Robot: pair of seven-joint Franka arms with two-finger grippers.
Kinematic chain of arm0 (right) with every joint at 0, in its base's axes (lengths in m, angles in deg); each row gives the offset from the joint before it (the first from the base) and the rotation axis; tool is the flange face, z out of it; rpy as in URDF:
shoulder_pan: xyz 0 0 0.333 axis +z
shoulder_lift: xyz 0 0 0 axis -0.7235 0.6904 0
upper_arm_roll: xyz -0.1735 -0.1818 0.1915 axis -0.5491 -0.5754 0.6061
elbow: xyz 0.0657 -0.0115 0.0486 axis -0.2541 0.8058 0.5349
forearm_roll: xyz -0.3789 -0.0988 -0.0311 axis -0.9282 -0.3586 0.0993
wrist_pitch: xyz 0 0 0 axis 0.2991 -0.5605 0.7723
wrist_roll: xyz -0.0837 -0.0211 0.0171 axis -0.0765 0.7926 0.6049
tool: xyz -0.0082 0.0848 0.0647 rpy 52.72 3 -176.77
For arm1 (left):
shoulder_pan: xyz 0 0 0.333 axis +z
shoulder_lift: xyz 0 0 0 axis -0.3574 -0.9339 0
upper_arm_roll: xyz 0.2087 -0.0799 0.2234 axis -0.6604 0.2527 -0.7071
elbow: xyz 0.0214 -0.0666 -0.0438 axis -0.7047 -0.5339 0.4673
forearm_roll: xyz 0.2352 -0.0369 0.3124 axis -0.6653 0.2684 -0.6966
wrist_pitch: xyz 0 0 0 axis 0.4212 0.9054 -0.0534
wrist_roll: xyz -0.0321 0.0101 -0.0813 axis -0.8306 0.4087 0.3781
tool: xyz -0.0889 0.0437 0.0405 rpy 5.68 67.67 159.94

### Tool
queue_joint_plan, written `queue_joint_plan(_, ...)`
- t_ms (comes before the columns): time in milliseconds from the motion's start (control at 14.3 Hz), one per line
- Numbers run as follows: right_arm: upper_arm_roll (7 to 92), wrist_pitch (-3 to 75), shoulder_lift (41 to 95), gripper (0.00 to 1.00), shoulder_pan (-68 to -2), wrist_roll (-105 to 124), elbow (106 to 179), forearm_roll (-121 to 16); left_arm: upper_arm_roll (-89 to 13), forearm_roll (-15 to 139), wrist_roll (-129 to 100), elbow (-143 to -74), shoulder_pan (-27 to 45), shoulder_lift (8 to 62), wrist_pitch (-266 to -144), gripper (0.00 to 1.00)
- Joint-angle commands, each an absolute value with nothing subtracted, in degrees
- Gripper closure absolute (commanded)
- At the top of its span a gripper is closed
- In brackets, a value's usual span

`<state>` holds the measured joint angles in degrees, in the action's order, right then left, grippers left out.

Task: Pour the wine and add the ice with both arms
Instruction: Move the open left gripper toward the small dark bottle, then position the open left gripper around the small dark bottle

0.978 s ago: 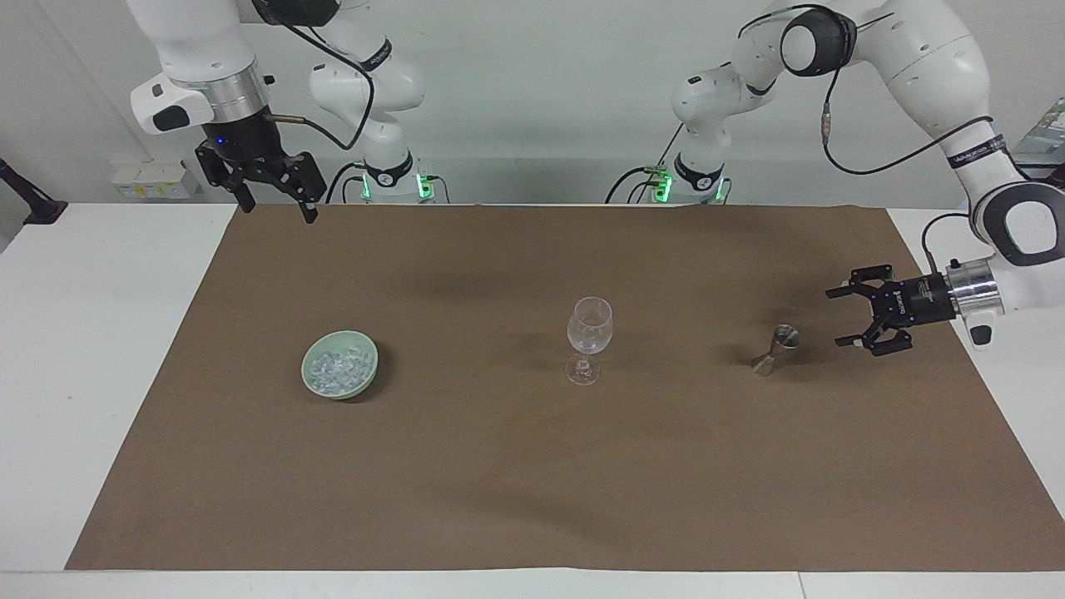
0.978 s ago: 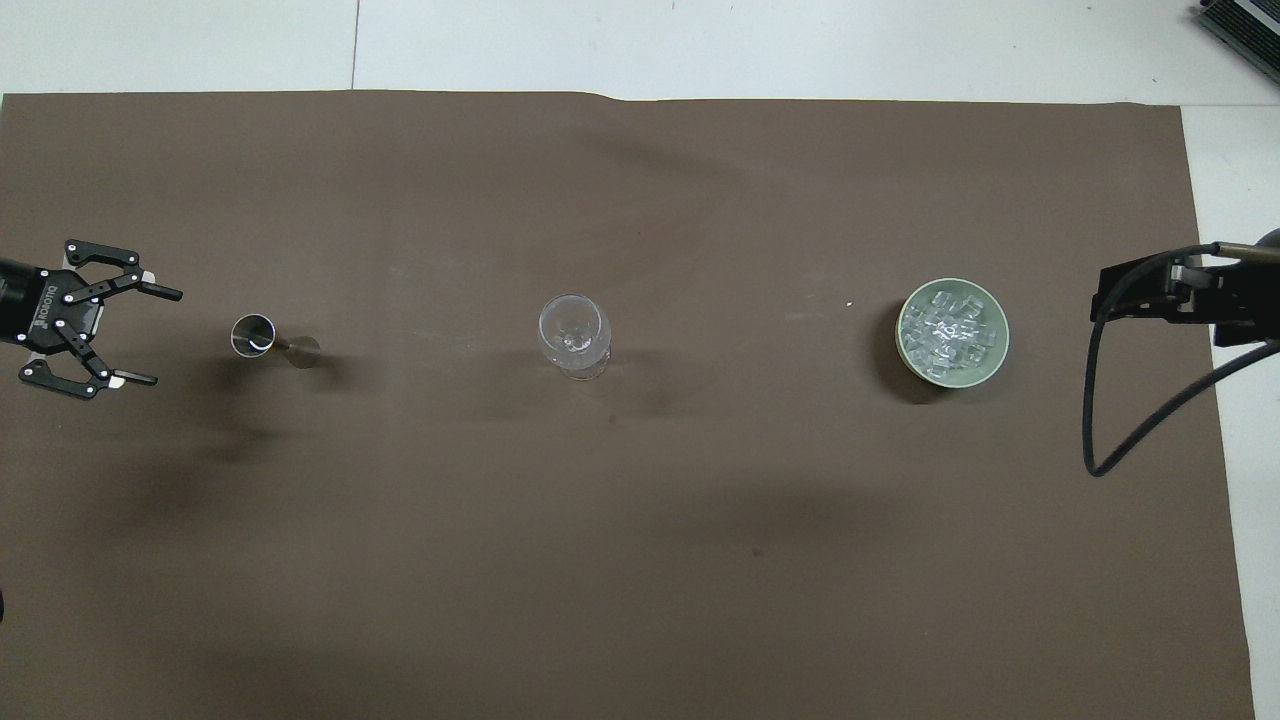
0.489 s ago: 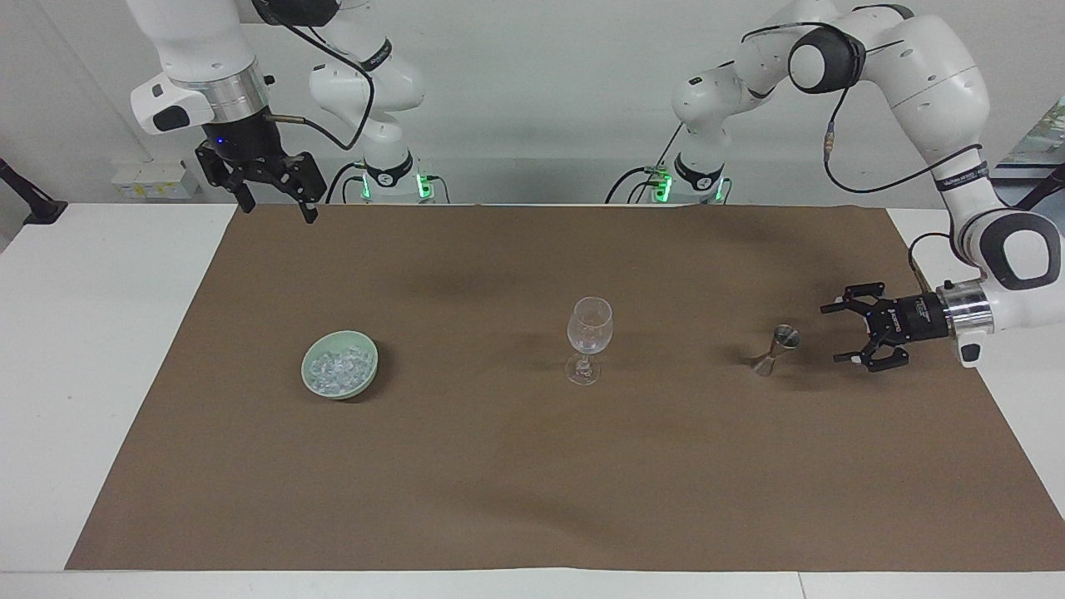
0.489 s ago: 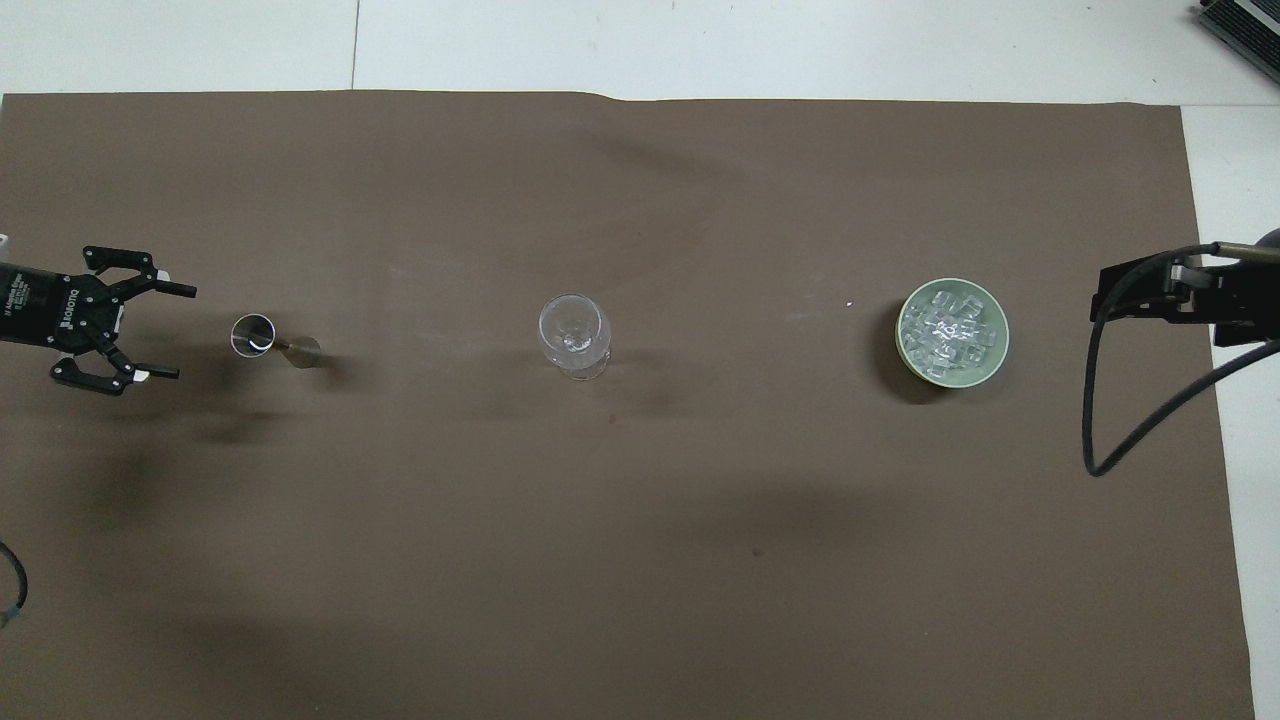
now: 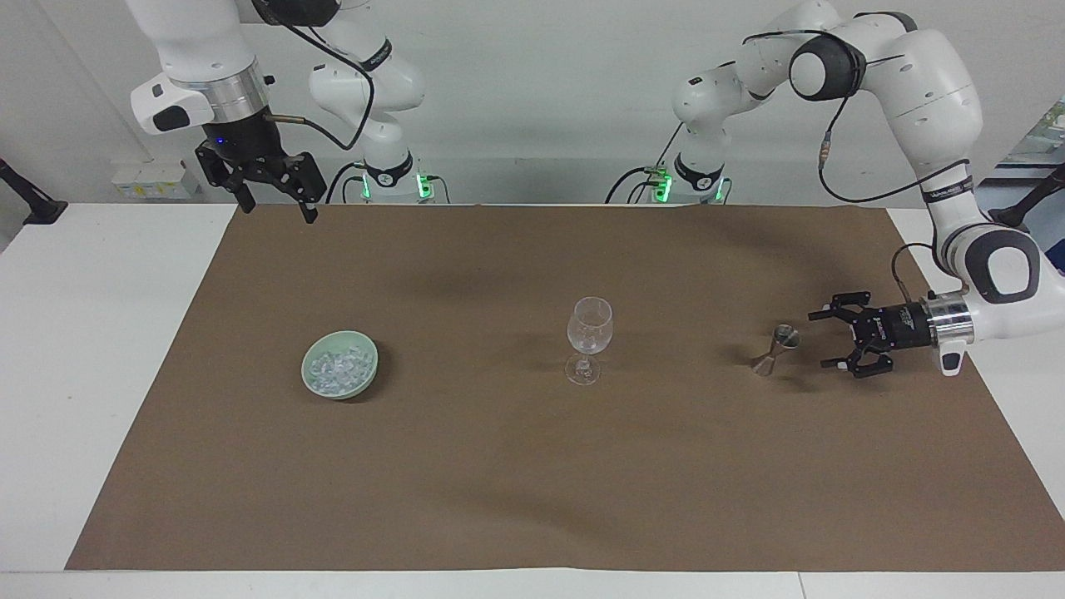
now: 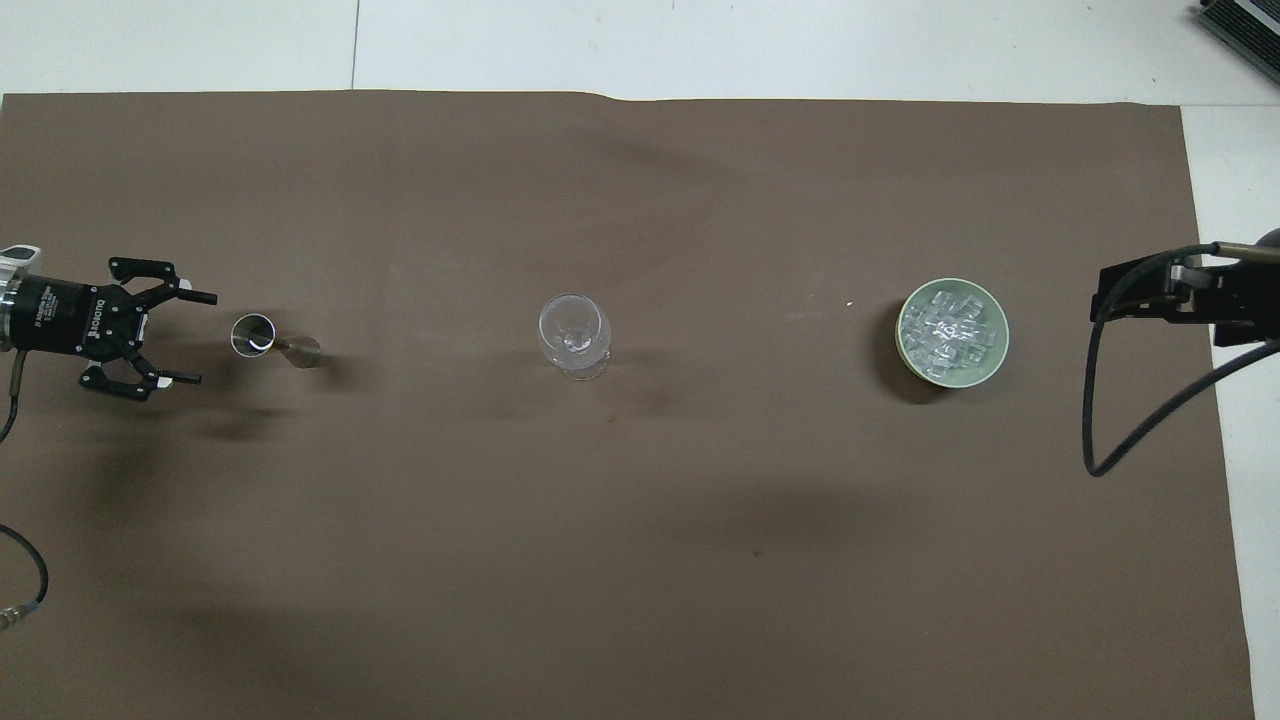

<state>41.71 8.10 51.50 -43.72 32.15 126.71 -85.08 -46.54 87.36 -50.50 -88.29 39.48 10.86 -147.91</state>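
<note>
Risk: left gripper (image 5: 824, 340) low over mat (image 5: 532, 499), turned sideways, fingers spread, empty, just beside jigger (image 5: 775, 349). Off-centre approach likely tips narrow-waisted jigger, spilling contents.

Risk: stemmed glass (image 5: 589, 337) top-heavy; knock while pouring topples it.

Containers, overhead view order: jigger upright, contents cannot tell; glass mid-mat, looks empty; green bowl (image 5: 339, 364) toward right arm's end, holds ice (image 5: 337, 368) heaped.

Right gripper (image 5: 274, 198) waits high over mat edge near right arm's base, released, empty.
</note>
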Motion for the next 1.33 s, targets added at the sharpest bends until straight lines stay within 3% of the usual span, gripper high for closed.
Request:
queue_joint_plan(0, 41.7, 7.4, 50.8, 0.00, -44.2, 31.9, 127.4, -83.9, -46.4, 90.5, -49.2, -92.0, 39.8, 10.6, -150.2, 0.00)
queue_joint_plan(1258, 41.7, 7.4, 50.8, 0.00, -44.2, 31.9, 127.4, -83.9, -46.3, 99.3, -37.4, -98.9, 38.2, 10.4, -152.4, 0.00)
